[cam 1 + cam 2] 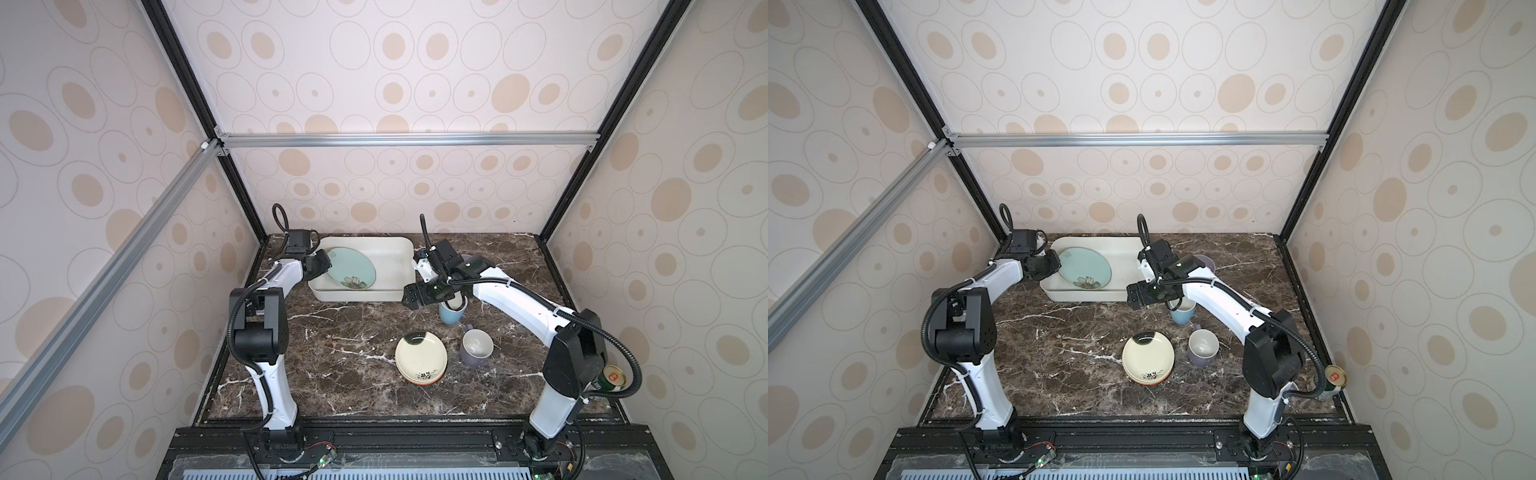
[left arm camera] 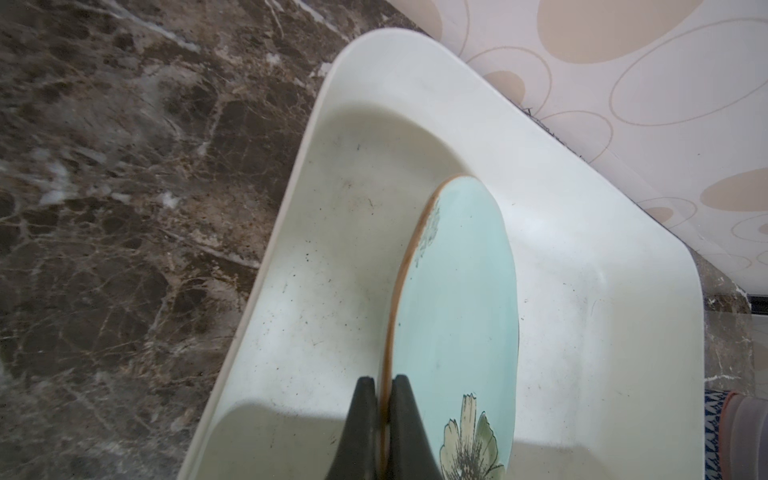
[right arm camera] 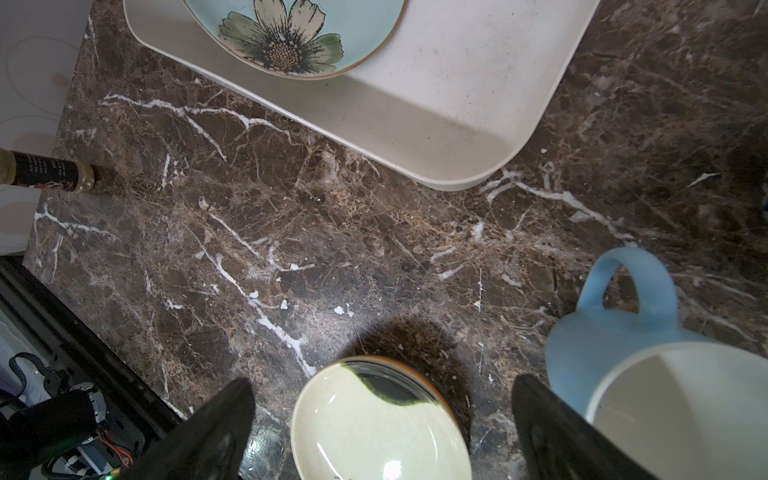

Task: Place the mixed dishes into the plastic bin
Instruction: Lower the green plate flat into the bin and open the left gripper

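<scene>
The left gripper [image 2: 384, 380] is clamped narrowly on the thin brown-edged rim of the teal flower plate [image 1: 351, 268]. The plate is glossy and round, and sits tilted inside the plastic bin [image 1: 390, 259] at its left end. Whether it touches the bin floor cannot be confirmed. The bin is matte white with rounded corners and a thick rim, and stands at the far centre of the marble tabletop [image 1: 332, 340]. Its right half is bare.

The right gripper [image 1: 409, 297] hangs with jaws wide just off the bin's near right corner, beside the light blue mug [image 1: 451, 318]. Stacked small cream floral plates [image 1: 419, 355] and the purple mug [image 1: 476, 349] stand nearer. The near left of the tabletop is mostly clear.
</scene>
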Tool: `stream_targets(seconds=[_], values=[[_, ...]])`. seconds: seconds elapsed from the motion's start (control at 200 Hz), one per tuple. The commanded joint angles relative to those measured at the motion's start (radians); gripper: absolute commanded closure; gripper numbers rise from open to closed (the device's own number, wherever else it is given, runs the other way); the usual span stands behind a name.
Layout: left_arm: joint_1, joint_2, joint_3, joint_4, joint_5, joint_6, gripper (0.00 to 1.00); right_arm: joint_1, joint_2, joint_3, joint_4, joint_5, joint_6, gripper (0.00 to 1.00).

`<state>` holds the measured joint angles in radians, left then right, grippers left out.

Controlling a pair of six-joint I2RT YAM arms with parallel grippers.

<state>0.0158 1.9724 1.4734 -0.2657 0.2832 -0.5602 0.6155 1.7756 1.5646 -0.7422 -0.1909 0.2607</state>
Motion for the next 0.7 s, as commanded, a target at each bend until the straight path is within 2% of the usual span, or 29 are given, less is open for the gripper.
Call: stream_targets(seconds=[0.0,0.275,0.485,0.59,0.69], values=[[0.003,0.027,0.07,0.025,-0.006,0.012,1.0,-0.007,0.019,0.031,-0.023,-0.014,-0.014,0.0],[-0.011,0.09,0.094,-0.037,-0.061,0.051,1.0,-0.02,-0.001,-0.005,-0.006,-0.018,-0.014,0.0],[-0.019,0.087,0.107,-0.073,-0.148,0.08,0.82,-0.028,-0.001,-0.012,0.004,-0.029,-0.015,0.0],[-0.02,0.101,0.123,-0.098,-0.168,0.093,0.67,-0.031,0.002,-0.012,0.006,-0.036,-0.014,0.0],[-0.023,0.108,0.128,-0.105,-0.17,0.095,0.61,-0.032,0.004,-0.011,0.006,-0.039,-0.016,0.0]])
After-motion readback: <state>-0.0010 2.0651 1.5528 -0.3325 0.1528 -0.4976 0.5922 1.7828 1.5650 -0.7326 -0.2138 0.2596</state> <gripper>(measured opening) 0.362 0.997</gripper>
